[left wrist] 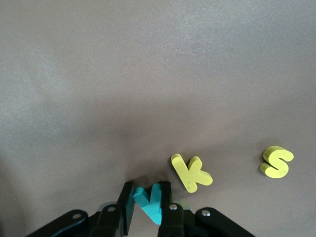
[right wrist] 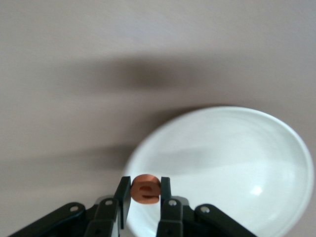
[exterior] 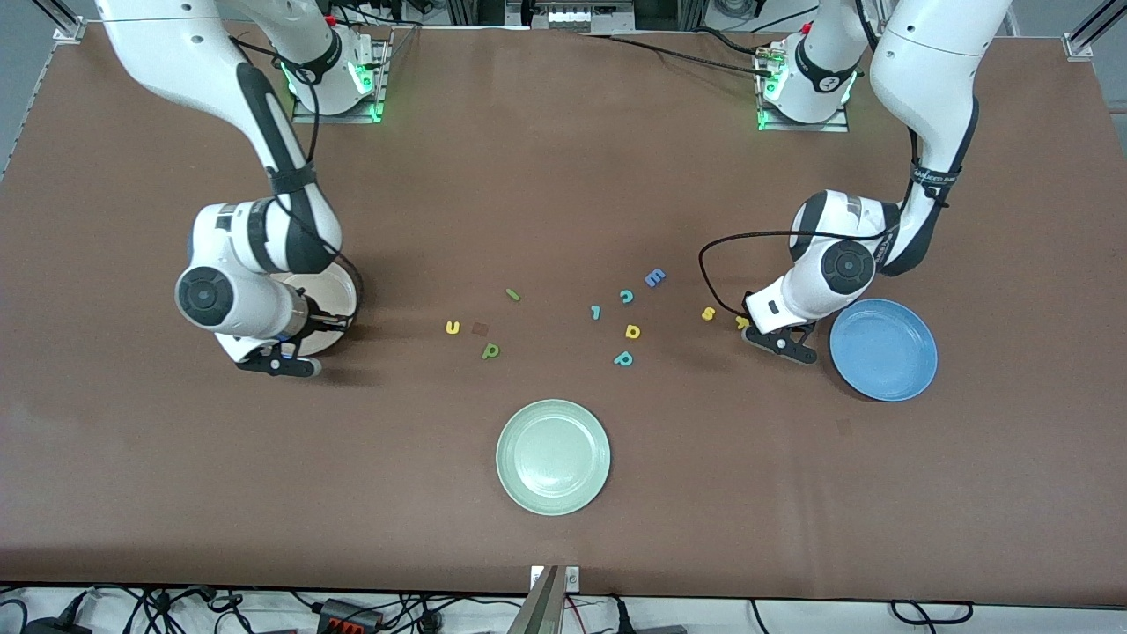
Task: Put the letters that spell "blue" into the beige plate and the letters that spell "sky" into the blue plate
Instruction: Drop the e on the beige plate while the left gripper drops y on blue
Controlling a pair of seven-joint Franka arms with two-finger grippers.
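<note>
Right gripper point(right wrist: 144, 191) is pinched on the orange e point(right wrist: 145, 188) over the beige plate point(right wrist: 232, 163) rim — shift it inward before release. Left gripper point(left wrist: 147, 198) is clamped around the teal y point(left wrist: 149, 199) on the table, beside yellow k point(left wrist: 191, 172) — lift straight, clear k, carry it to the blue plate point(exterior: 883, 349).

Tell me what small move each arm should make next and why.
Probably the right tool, shut on the orange e at the beige plate's rim, should ease over the dish and release. The left tool pinches the teal y beside the yellow k; lift it toward the blue plate.
</note>
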